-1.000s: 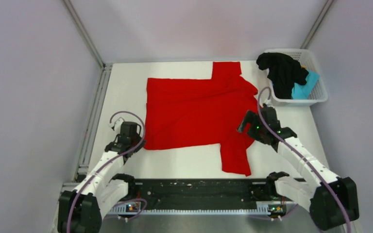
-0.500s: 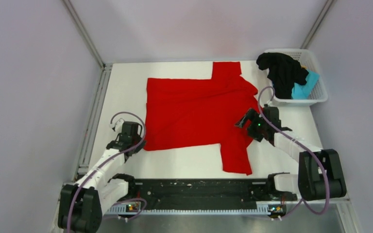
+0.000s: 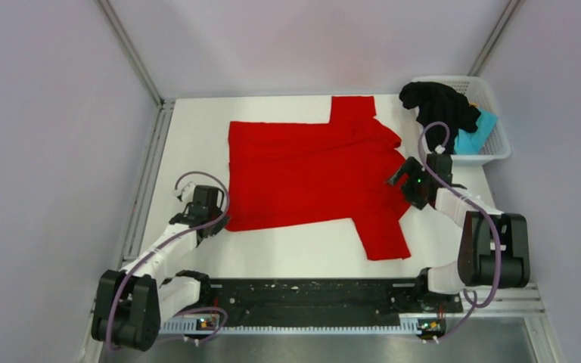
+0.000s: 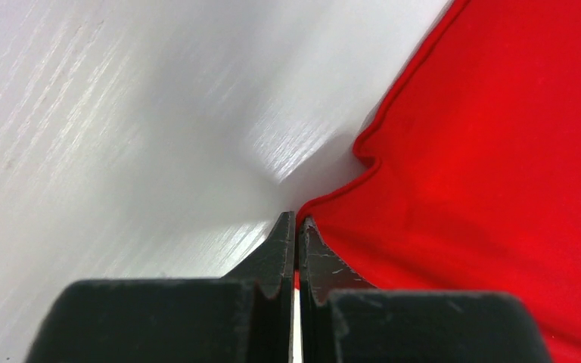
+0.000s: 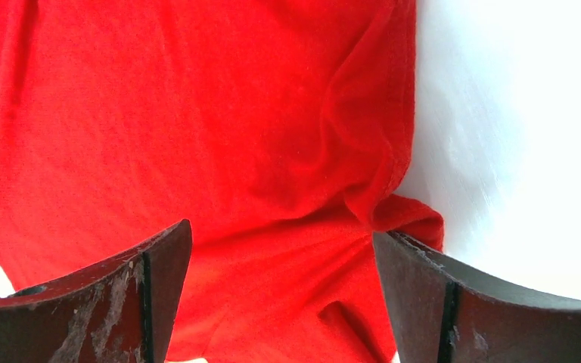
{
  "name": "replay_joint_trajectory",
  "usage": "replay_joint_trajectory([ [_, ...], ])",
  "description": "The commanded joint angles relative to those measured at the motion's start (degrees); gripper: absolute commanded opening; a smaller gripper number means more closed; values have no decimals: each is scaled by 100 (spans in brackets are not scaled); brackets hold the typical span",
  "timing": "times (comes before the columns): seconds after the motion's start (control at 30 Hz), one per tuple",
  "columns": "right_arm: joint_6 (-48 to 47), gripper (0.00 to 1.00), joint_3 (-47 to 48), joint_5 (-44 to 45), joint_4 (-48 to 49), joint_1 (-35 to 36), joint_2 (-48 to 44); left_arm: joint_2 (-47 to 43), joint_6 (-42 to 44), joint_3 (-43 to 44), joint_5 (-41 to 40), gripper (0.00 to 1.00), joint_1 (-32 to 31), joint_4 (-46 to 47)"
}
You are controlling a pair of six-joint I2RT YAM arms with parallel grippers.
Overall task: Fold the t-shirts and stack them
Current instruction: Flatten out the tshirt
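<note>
The left tool [image 4: 296,221] pinches a hemmed corner of the red t-shirt [image 3: 310,174]; the right tool [image 5: 281,231] gapes above rumpled folds.

Soft, even light from above on my top view, sharp all over, only faint shadows on the desk [image 3: 302,253]. Left wrist view: glare streaks across the desk, smeared toward the far corner. Right wrist: desk blown out white, red t-shirt [image 5: 197,113] oversaturated, folds shadowed, near edge soft.
</note>
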Motion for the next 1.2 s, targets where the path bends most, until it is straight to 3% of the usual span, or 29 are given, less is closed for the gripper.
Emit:
replay_joint_trajectory([
  [0.0, -676, 88, 210, 406, -655, 185, -367, 164, -25, 256, -91, 0, 6, 351],
  [0.13, -844, 89, 475, 1586, -1888, 897, -1608, 203, 6, 288, -65, 0, 7, 373],
  [0.23, -438, 88, 498, 1661, -2816, 1320, -2384, 168, -11, 259, 6, 0, 6, 461],
  [0.33, -161, 86, 313, 1670, -3240, 2408, -2755, 193, -2, 238, 165, 0, 6, 574],
  [0.6, 583, 74, 317, 1573, -4105, 5427, -1866, 234, 12, 262, 289, 0, -2, 516],
  [0.9, 772, 61, 110, 2345, -4321, 5727, -709, 110, 23, 196, 385, 0, -2, 553],
  [0.97, 818, 52, 37, 2398, -4269, 5733, -614, 108, 12, 174, 385, 0, 2, 577],
  [1.07, 818, 27, -109, 2284, -4083, 5731, -520, 110, 18, 164, 367, 0, -2, 573],
  [1.17, 890, 8, -82, 2682, -4243, 5733, -556, 115, -23, 176, 390, 0, -1, 572],
])
